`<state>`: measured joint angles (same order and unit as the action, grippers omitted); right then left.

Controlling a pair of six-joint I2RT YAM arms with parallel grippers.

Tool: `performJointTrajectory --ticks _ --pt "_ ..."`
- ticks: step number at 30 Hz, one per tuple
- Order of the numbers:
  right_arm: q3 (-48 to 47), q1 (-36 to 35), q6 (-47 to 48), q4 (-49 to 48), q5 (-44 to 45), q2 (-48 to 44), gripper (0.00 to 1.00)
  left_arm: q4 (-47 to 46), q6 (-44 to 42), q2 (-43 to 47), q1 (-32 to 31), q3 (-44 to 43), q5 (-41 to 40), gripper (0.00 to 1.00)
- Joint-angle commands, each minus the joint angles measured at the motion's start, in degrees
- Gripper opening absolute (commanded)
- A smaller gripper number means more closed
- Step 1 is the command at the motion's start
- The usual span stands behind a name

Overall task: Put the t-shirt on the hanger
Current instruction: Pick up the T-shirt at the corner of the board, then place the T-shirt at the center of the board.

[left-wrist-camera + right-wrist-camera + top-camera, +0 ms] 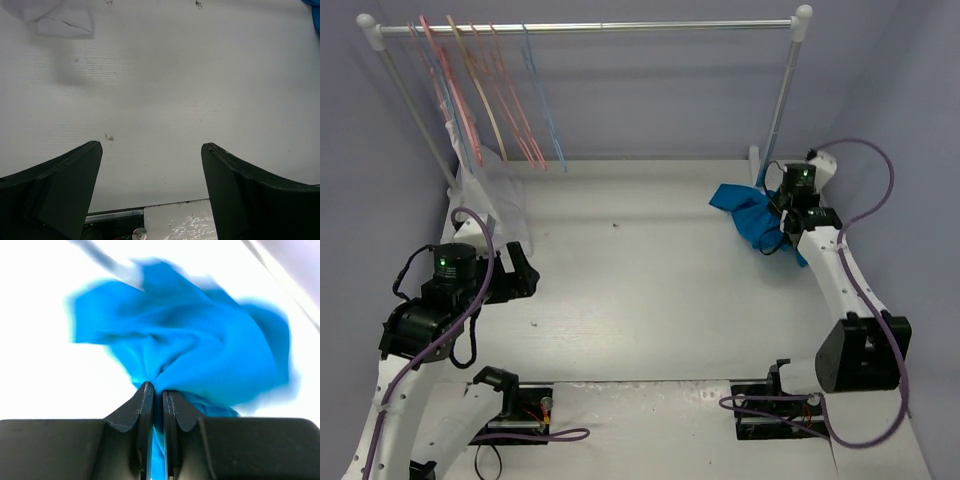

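The bright blue t-shirt (pixel 745 213) hangs bunched from my right gripper at the far right, by the rack's right post. My right gripper (pixel 782 222) is shut on a fold of the t-shirt (pixel 200 350); cloth shows pinched between the jaws in the right wrist view, where my right gripper (pixel 156 390) sits at the bottom. The light-blue hanger (pixel 542 95) hangs on the rail at the back left, right of the pink ones. My left gripper (pixel 525 268) is open and empty over the table's left side; in the left wrist view my left gripper (pixel 152 150) frames bare table.
A clothes rack rail (pixel 590 27) spans the back with several pink hangers (pixel 455 95) and a tan hanger (pixel 480 95). A translucent whitish garment (pixel 485 195) hangs at the left; its edge shows in the left wrist view (pixel 60 17).
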<state>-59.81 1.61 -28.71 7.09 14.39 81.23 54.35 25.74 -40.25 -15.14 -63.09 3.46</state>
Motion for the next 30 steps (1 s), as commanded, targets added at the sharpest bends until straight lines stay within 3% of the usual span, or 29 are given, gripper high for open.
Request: performJointTrajectory --ticks 1,5,7,13,14,15,18,19,23,30 --pt "-14.1 -7.5 8.9 -1.5 -2.2 -7.6 0.00 -1.7 -0.3 -2.0 -0.8 -4.2 -0.3 0.82" --pt "-24.5 -13.1 11.8 2.1 -21.7 -7.8 0.00 -2.1 -0.7 -3.8 -1.5 -6.9 -0.3 0.82" --pt "-28.2 -15.6 12.0 2.5 -26.4 -8.5 0.00 -2.3 -0.9 -4.2 -1.8 -7.7 -0.2 0.82" --pt "-28.0 -19.0 13.6 2.2 -42.4 -12.1 0.01 -2.7 -1.1 -5.4 -2.6 -8.7 0.2 0.82" --pt "-25.8 -19.0 13.7 2.7 -43.8 -13.3 0.24 -2.7 -1.0 -5.4 -2.6 -8.6 0.4 0.82" --pt "-24.5 -19.0 14.4 4.8 -42.8 -13.9 0.38 -2.8 -1.0 -5.4 -2.6 -8.2 0.6 0.82" --pt "-18.6 -19.1 13.9 11.2 -33.2 -16.5 0.54 -3.2 -0.3 -5.4 -2.6 -6.6 1.8 0.82" --pt "-17.2 -19.1 12.4 13.2 -23.5 -17.0 0.56 -3.5 -0.1 -5.3 -2.6 -6.1 2.5 0.82" --pt "-10.9 -19.1 10.9 19.9 -12.5 -16.5 0.56 -6.0 2.6 -6.2 -2.6 -2.1 5.9 0.79" --pt "-0.4 -19.2 7.3 16.6 -21.0 -16.7 0.49 -11.7 5.6 -10.2 -2.7 4.0 11.6 0.68"
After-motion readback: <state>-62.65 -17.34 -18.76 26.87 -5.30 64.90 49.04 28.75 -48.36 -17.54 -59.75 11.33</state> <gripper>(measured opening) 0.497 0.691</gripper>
